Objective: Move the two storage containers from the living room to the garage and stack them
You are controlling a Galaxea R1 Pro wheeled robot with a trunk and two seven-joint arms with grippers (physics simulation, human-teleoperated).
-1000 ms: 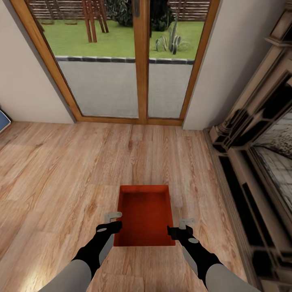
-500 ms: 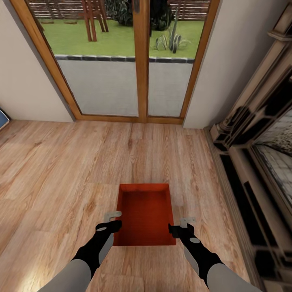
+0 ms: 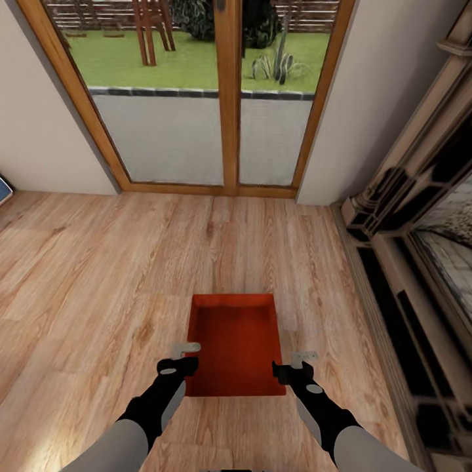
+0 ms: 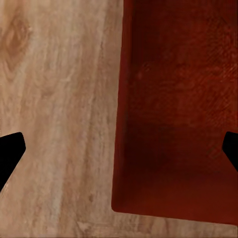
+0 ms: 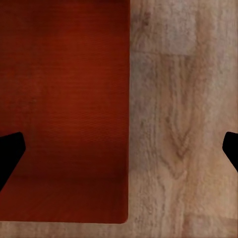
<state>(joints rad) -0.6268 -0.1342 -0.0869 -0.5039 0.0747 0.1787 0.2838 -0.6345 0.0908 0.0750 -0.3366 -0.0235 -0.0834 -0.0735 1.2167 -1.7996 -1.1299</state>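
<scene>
Bin (image 3: 235,344): red-orange, lidless, flat on plank floor (image 3: 98,275) in living room, before glass doors (image 3: 196,98); mantel (image 3: 419,249) beyond right jaws.
Left gripper (image 3: 185,354): jaws apart, straddling bin's left wall, one finger (image 4: 10,153) over floor, other over bin interior.
Right gripper (image 3: 296,364): jaws apart, straddling right wall likewise.
Judgement: paired placement suits two-sided lift by walls; nothing clamped yet.

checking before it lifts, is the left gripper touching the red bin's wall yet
Apart. In the left wrist view the left gripper is open, its fingers wide on either side of the storage container wall, with wood floor and bin base between.
</scene>
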